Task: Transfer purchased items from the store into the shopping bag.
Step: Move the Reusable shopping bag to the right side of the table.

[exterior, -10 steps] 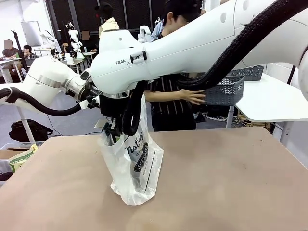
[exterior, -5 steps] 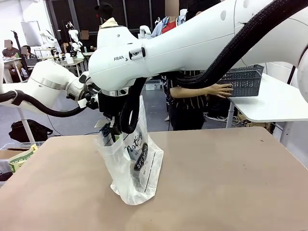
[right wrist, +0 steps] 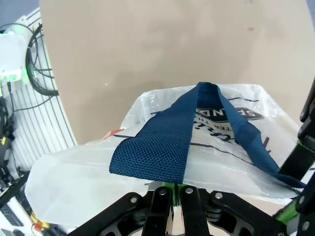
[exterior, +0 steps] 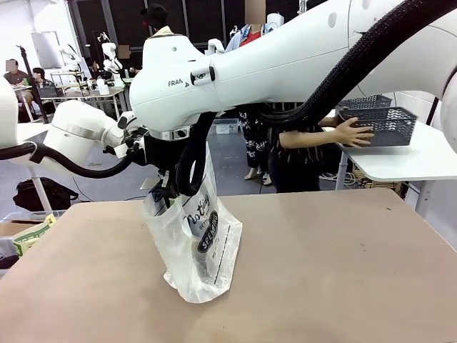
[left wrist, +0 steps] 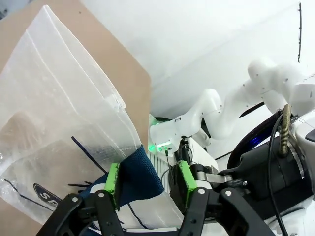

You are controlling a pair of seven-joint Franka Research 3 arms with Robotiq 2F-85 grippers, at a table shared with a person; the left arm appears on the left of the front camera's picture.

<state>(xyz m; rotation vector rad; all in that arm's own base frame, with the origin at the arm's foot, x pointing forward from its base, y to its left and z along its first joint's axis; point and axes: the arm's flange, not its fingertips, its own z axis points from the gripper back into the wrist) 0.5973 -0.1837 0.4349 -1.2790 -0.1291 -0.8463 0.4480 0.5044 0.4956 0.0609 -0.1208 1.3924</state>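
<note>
Translucent shopping bag [exterior: 200, 243] is held up at frame centre, its navy handle [right wrist: 162, 147] pinched by the right gripper [right wrist: 172, 189]; the left gripper [left wrist: 147, 179] is spread around the same strap. The left gripper must close on the strap next.

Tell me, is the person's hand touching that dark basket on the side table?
Touching. In the front view the person's hand lies flat against the near side of the dark slotted basket on the white side table.
</note>
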